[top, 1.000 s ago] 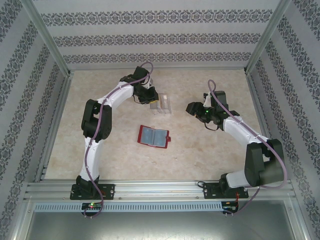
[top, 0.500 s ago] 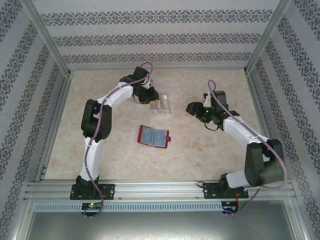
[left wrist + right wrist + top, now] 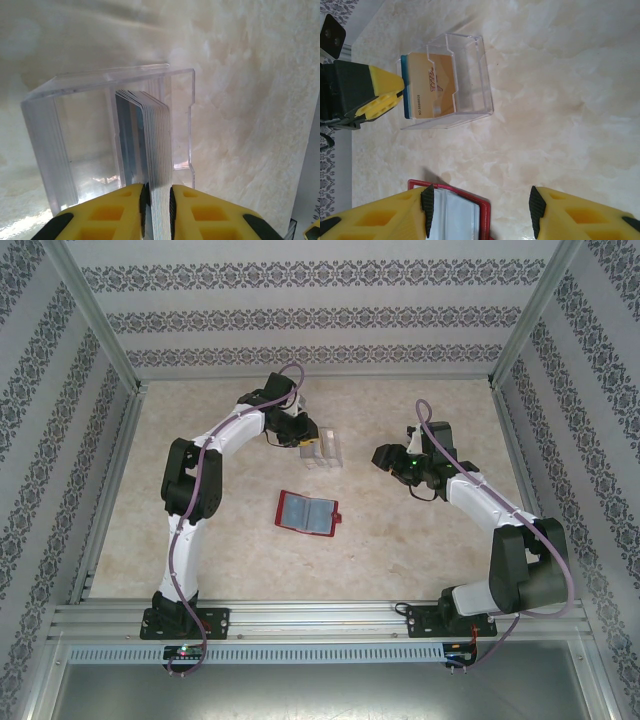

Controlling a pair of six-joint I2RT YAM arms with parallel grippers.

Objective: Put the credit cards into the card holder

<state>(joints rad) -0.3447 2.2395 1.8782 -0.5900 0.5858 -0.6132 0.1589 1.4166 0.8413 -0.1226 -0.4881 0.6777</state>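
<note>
- left gripper (image 3: 156,202) jaws are pinched on the edge of the credit cards (image 3: 156,140), with a pad flat against each side of the stack. right gripper (image 3: 481,207) jaws stand apart with nothing between them.
- table (image 3: 430,540): a pale marbled top that carries everything.
- clear case (image 3: 85,130): an open plastic box toward the far middle, with the left gripper at it. the whole stack stands on edge inside. the right wrist view shows a tan-orange card face with a blue end strip.
- card holder (image 3: 306,512): red, lying open and flat near the table's middle, apart from the case, with its grey-blue pockets up. the right gripper hangs near it.
- progress: early, by my reading. no card colour shows in the pockets and no card is out of the case. lifting one free, carrying it over and sliding it in all remain.
</note>
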